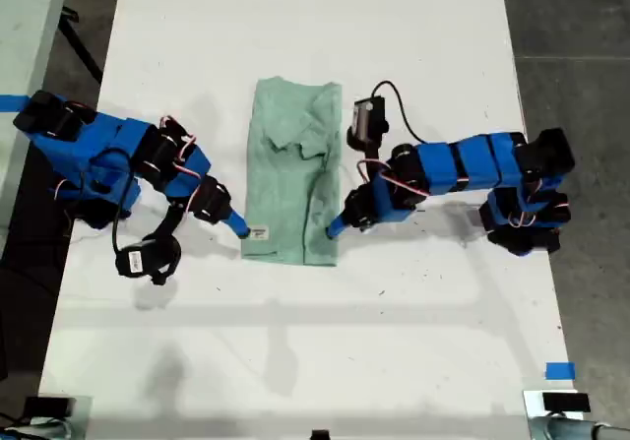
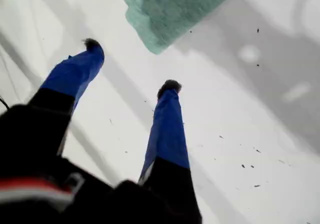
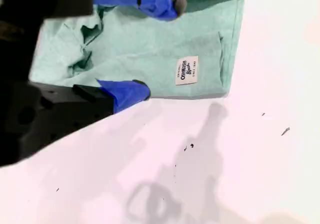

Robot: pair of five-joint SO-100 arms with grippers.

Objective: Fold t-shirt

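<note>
The pale mint-green t-shirt [image 1: 293,174] lies on the white table [image 1: 315,342], folded lengthwise into a narrow strip. My second gripper [image 1: 237,225] belongs to the arm on the exterior view's left and sits at the shirt's near corner, by a small white label [image 3: 187,71]. It is open [image 3: 159,47], with one fingertip [image 3: 175,4] over the t-shirt [image 3: 150,43] and the other at its edge. My first gripper [image 1: 335,228] is on the arm at the exterior view's right, by the other near corner. It is open [image 2: 131,66] and holds nothing; the t-shirt corner [image 2: 165,13] lies just beyond its fingertips.
Both blue arm bases stand at the table's long sides in the exterior view. A black wrist camera [image 1: 148,260] hangs beside the second arm, and another [image 1: 368,120] sits by the first arm near the shirt. Blue tape [image 1: 559,370] marks the exterior view's lower right.
</note>
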